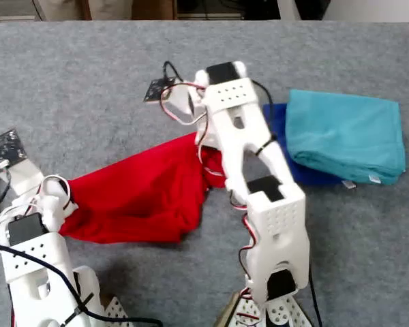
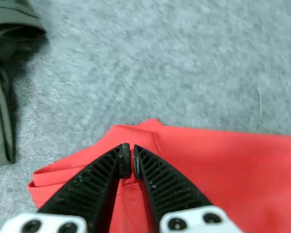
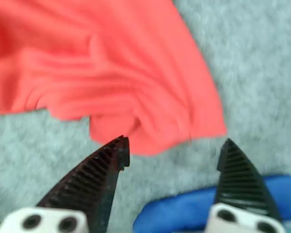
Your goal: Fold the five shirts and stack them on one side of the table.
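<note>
- Left gripper [image 2: 128, 162] is clamped on a corner of the red shirt [image 2: 223, 174], which lies spread on the table [image 1: 88, 82] between your two arms; it pinches only a thin bit of hem, so a sharp pull could slip it free
- Right gripper [image 3: 175, 148] hangs with jaws apart over the shirt's opposite edge, holding nothing; close carelessly there and you may catch the blue shirt [image 3: 184, 213] just beside it
- Drag the red cloth too far and you could disturb the folded teal shirt [image 1: 344, 136] lying on the blue one
</note>
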Controlling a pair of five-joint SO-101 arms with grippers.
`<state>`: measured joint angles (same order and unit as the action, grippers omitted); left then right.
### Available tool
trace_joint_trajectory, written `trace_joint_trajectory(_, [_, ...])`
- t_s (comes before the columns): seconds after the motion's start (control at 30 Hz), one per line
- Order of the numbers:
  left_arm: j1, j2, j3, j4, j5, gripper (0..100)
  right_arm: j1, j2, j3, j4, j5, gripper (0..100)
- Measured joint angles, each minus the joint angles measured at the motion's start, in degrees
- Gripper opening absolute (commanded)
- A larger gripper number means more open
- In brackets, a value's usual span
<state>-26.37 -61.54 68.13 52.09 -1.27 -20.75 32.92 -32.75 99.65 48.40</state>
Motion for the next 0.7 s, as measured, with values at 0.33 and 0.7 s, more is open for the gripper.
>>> trace_joint_trajectory(0.33, [-0.35,0.0,0.0,-0.09,0.0,2,-6.15,-23.74,18.81,1.32,0.0,4.3])
trace_joint_trajectory(0.7, [-0.35,0.0,0.0,-0.09,0.0,2,-22.95,-47.38,57.85,-10.81,-1.85,5.0])
